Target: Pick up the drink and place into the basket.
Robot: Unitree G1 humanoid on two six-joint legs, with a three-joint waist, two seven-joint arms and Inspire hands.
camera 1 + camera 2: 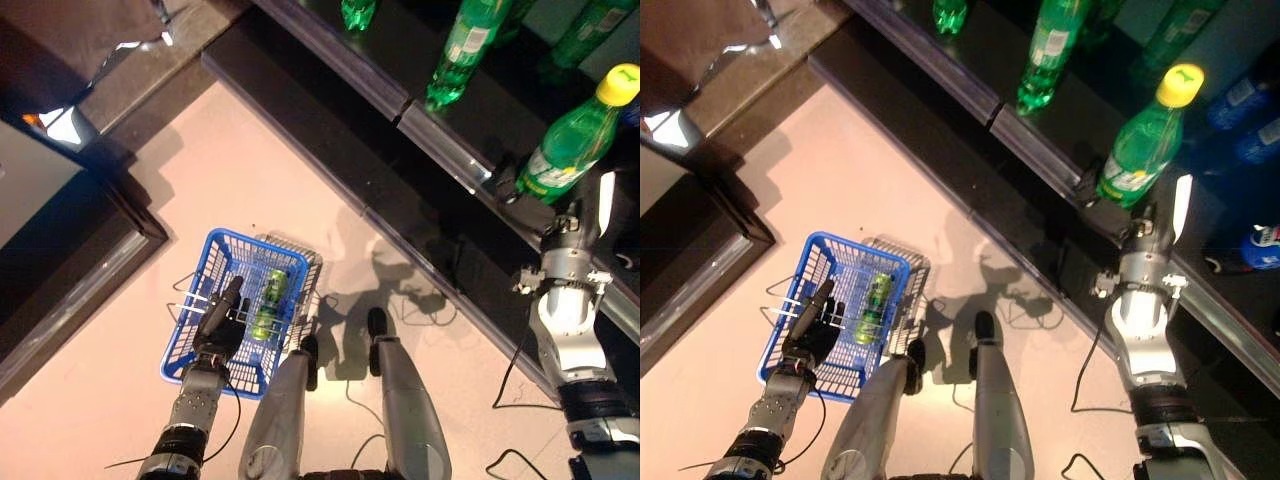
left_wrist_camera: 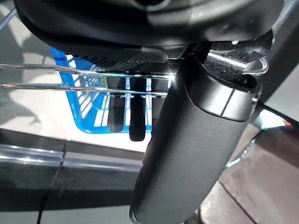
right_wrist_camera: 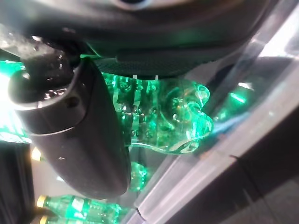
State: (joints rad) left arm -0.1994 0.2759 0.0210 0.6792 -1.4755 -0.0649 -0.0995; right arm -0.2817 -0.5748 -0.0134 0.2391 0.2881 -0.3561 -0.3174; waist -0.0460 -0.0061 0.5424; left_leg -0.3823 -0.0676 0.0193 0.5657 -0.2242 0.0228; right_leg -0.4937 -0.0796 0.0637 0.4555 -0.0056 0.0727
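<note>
My right hand (image 1: 566,226) reaches to the dark shelf and is shut on a green bottle (image 1: 573,139) with a yellow cap, at its lower part. In the right wrist view the bottle's ribbed green base (image 3: 163,116) lies against the palm beside the thumb (image 3: 79,130). My left hand (image 1: 222,326) is shut on the thin wire handles (image 2: 70,77) of the blue basket (image 1: 213,248), which hangs low at the left above the floor. A green bottle (image 1: 270,300) lies inside the basket.
More green bottles (image 1: 463,45) stand along the dark shelf, whose metal front edge (image 1: 440,140) runs diagonally. Blue drinks (image 1: 1240,100) stand further right. A dark cabinet (image 1: 60,280) borders the pale floor on the left.
</note>
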